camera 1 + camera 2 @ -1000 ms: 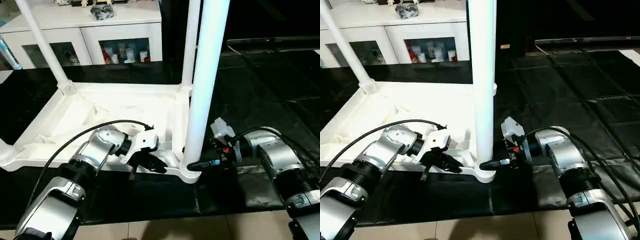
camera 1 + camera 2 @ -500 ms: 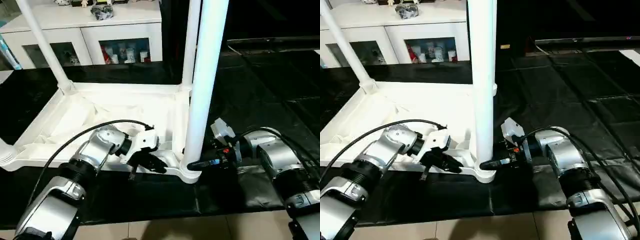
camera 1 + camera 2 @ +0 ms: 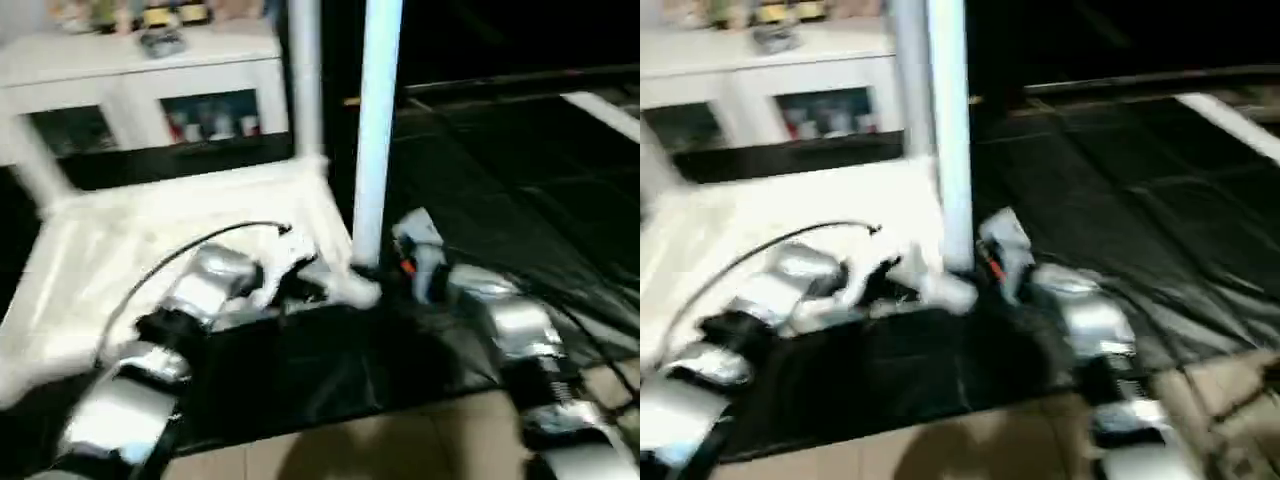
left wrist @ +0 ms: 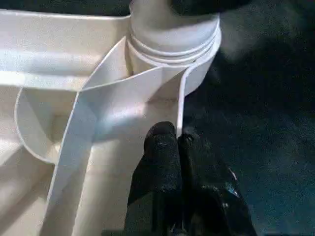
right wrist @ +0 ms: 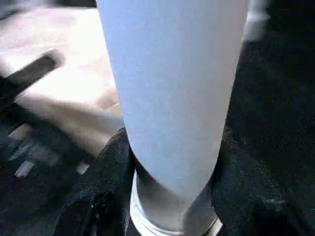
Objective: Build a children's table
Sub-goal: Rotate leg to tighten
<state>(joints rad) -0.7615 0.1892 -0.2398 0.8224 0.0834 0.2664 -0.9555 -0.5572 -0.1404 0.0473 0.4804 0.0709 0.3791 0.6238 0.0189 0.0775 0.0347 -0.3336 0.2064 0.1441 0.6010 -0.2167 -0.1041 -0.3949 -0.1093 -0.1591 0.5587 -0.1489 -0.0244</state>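
Note:
The children's table lies upside down on a black mat, its white top showing the ribbed underside. A white leg stands upright in the near right corner socket, and another leg rises at the far right corner. My left gripper is shut, its fingertips pinching the top's thin rim just beside that socket. My right gripper is closed around the base of the near leg, with one black finger on each side of it.
A white cabinet with glass doors stands behind the table. Black mats cover the floor to the right, and bare tiles lie in front of me. A black cable arcs over my left forearm.
The head camera has swung, so the whole picture has shifted and blurred. Both grippers keep their places at the near right corner.

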